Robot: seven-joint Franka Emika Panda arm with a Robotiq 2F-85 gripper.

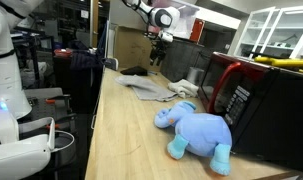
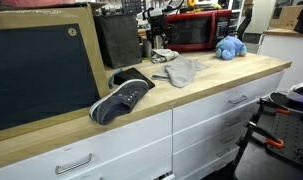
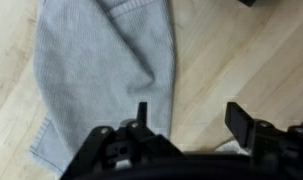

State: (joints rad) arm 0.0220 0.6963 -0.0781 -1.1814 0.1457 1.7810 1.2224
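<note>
Your white, black-jointed Panda arm (image 1: pixel 151 12) reaches out over the far end of the light wooden bench (image 1: pixel 116 125), and you have the wrist bent so that the tool points straight down. Your black two-fingered Robotiq gripper (image 1: pixel 158 52) hangs above the bench top, nearer the back edge than the front edge. In the wrist view your black fingers (image 3: pixel 141 118) stand spread wide, gripping nothing.

In the wrist view the grey cloth (image 3: pixel 101 70) is cut off by the upper edge, and the end effector (image 3: pixel 188 110) by the lower one. In an exterior view the microwave (image 1: pixel 253 95) is cut by the right edge.
</note>
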